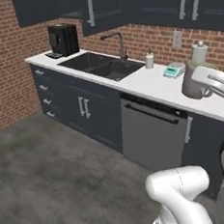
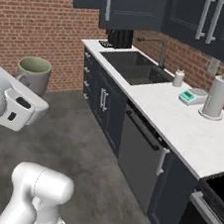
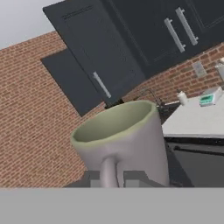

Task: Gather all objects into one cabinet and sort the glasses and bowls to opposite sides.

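Observation:
My gripper (image 3: 113,179) is shut on the handle of a pale grey mug (image 3: 122,138) with a greenish inside, holding it upright in the air. From the left base view, the mug (image 1: 190,83) hangs over the white counter's front edge, with the gripper (image 1: 202,88) on its right. In the right base view the mug (image 2: 34,74) sits above the floor at the left, and the gripper (image 2: 23,86) is just below it. The dark cabinet (image 3: 103,57) with its long silver handle hangs on the brick wall beyond the mug. The bowls are out of view.
A white counter (image 2: 182,128) runs along the wall with a sink (image 2: 135,67), faucet (image 1: 119,43), black coffee machine (image 1: 63,39), soap bottle (image 2: 178,78), teal scale (image 2: 188,96) and paper towel roll (image 2: 217,96). A dishwasher (image 1: 152,132) sits below. Grey floor lies to the left.

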Controlling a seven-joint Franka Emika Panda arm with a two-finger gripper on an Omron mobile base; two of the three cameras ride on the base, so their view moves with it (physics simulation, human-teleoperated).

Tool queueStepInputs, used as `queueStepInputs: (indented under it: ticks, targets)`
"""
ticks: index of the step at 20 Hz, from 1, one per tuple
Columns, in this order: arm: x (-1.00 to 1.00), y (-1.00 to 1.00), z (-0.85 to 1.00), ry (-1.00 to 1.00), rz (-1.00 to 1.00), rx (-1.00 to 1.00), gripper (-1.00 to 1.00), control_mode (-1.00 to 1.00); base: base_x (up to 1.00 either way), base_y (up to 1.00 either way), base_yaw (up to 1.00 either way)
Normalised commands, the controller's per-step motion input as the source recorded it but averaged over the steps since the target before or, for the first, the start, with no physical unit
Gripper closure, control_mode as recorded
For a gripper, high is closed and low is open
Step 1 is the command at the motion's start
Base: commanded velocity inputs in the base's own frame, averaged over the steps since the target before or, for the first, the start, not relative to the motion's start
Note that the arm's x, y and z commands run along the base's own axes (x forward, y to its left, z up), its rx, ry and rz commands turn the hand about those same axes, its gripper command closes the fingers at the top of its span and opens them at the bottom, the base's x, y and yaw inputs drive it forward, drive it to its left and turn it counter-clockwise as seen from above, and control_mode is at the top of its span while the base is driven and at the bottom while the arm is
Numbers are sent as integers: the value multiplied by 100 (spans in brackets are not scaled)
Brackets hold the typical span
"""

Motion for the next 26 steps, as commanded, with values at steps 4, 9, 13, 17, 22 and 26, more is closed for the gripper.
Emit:
queueStepInputs:
  ticks: [4,9,13,17,22,26]
  targets:
    - [0,0,0,0,0,0,100,100,79,99,36]
    - [0,0,0,0,0,0,100,100,98,90,34]
    - [0,0,0,0,0,0,100,100,95,100,31]
    - [0,0,0,0,0,0,100,100,100,86,22]
    - [0,0,0,0,0,0,100,100,100,86,5]
    - [0,0,0,0,0,0,100,100,100,84,-36]
